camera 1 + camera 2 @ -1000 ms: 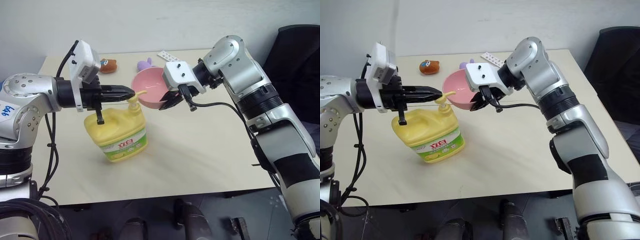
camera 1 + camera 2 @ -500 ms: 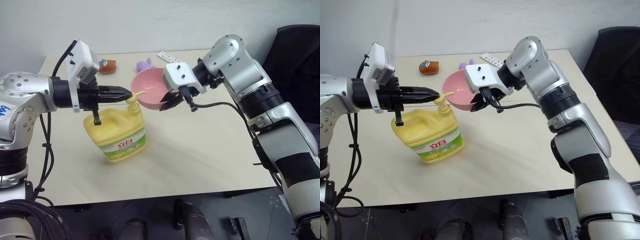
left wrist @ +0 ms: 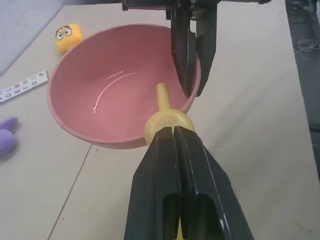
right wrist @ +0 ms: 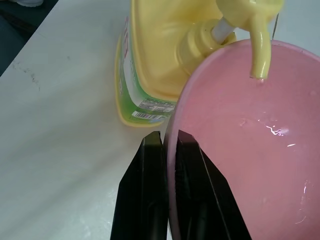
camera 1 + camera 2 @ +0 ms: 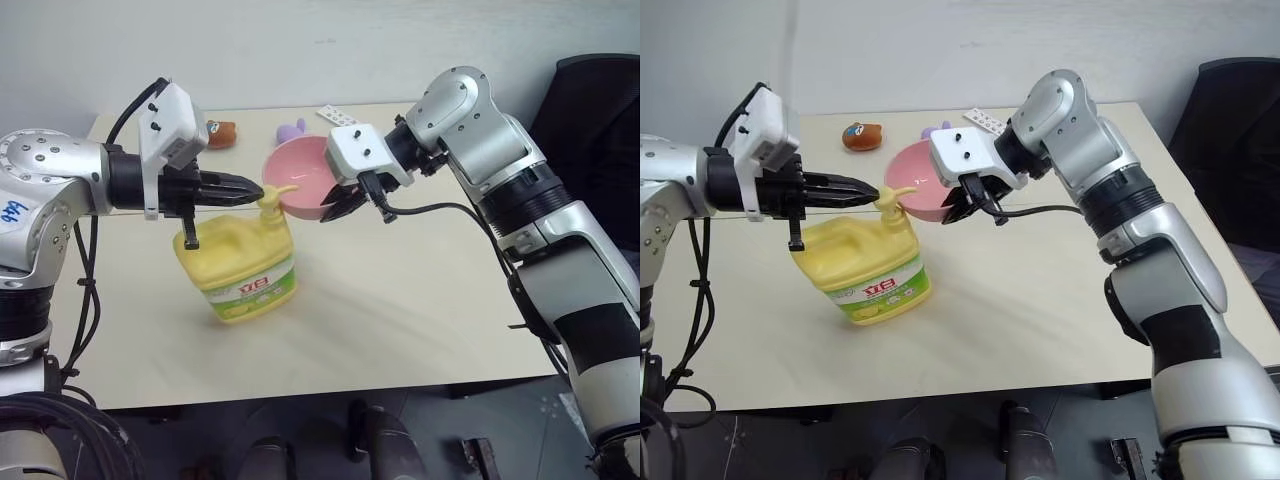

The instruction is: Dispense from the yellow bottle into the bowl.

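Pink bowl [image 5: 303, 178] under yellow bottle [image 5: 240, 262] spout

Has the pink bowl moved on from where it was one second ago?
No. The bowl stays in place, held by the right pincer under the spout of the yellow bottle, equally near the purple toy.

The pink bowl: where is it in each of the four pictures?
Left eye: bowl at upper middle, beside the bottle's pump.
Right eye: upper middle.
Left wrist: fills the upper left.
Right wrist: right side, rim pinched by the right gripper.
Shared landmark: the yellow spout over the bowl.
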